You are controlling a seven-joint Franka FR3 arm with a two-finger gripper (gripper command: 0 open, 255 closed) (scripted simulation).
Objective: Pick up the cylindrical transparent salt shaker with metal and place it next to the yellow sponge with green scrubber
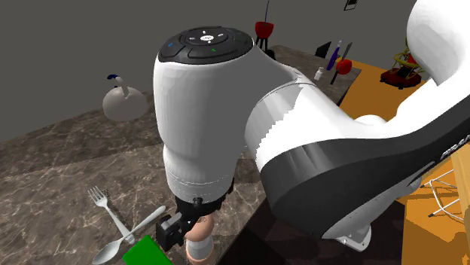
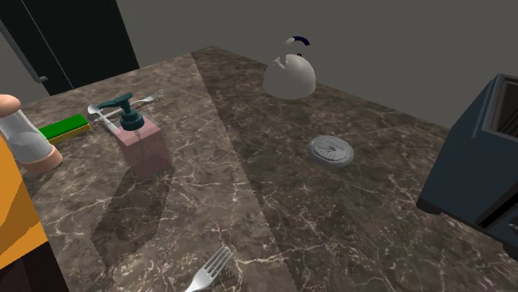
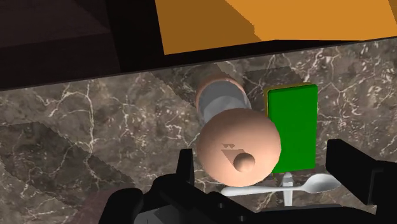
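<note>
The salt shaker (image 3: pixel 219 102) has a clear body with a pinkish cap and base. It stands on the dark marble counter (image 3: pixel 76 127), right beside the yellow sponge with the green top (image 3: pixel 291 124). My gripper (image 3: pixel 261 158) is open above the shaker's cap, fingers apart on either side, with a plain gap on the sponge side. In the shoulder view the gripper (image 1: pixel 187 229) hangs low over the shaker (image 1: pixel 200 239), next to the sponge (image 1: pixel 147 252). The second exterior view has the shaker (image 2: pixel 25 141) at its left edge, close to the sponge (image 2: pixel 65 128).
A spoon (image 3: pixel 305 186) and a fork (image 1: pixel 105 205) lie crossed by the sponge. A pink soap dispenser (image 2: pixel 141 137) stands close by. Farther off are a white kettle (image 2: pixel 290 76), a round metal disc (image 2: pixel 332 153), a dark toaster (image 2: pixel 477 153) and another fork (image 2: pixel 212 270). The counter's edge and the orange stand (image 3: pixel 273 19) are just beyond the shaker.
</note>
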